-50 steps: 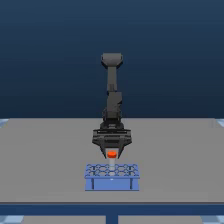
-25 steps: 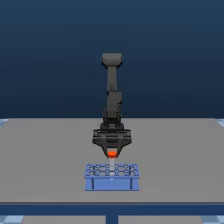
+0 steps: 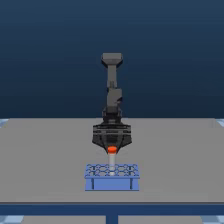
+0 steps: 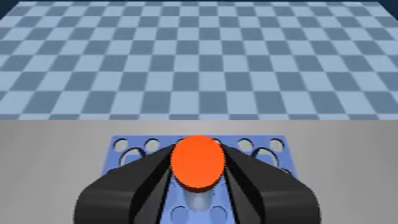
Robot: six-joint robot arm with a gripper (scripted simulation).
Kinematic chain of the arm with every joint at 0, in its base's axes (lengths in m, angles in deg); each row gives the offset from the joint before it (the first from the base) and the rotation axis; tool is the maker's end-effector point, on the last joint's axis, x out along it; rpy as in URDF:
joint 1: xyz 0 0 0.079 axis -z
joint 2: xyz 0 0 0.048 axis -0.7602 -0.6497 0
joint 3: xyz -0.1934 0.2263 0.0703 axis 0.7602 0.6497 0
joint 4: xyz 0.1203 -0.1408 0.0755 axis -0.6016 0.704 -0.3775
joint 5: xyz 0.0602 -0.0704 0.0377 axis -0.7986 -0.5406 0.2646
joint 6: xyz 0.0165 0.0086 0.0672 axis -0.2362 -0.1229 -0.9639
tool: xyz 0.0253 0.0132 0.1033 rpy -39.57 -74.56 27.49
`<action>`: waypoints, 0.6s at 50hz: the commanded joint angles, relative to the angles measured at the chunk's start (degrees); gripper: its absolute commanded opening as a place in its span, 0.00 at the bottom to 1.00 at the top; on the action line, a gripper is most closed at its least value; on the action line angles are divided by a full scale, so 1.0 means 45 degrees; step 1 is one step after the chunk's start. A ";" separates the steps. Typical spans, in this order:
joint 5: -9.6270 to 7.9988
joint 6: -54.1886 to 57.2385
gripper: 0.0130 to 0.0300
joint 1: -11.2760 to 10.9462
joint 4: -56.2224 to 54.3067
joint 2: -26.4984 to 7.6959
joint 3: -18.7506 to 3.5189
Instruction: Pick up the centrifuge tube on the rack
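In the exterior view, the left part of the frame holds only the bare grey surface point(image 3: 45, 160) under a dark blue backdrop. At the centre stands the dark robot arm point(image 3: 113, 95), rising to a boxy head in the upper middle of the frame and dropping straight down to the fingers point(image 3: 112, 148), which hang just above the blue rack point(image 3: 112, 184). The rack sits in the lower centre of the frame, its top a grid of round holes and its plain front panel marked by two dark vertical lines. The centrifuge tube point(image 3: 112, 159) stands upright between the fingers and the rack: its orange-red cap is caught at the fingertips, and its pale body runs down to the top of the rack; whether the tip is in a hole or clear of it cannot be told here. To the right the surface is bare again.

In the wrist view, the two dark fingers point(image 4: 124, 192) press against either side of the cap, closed on the tube point(image 4: 197, 162), with the rack's holes point(image 4: 266, 150) showing around and below it. A blue checkered floor point(image 4: 199, 60) fills the upper half of the frame.
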 commanded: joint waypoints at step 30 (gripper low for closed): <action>-0.1709 0.0075 0.00 0.0000 -0.0075 0.0875 -0.0654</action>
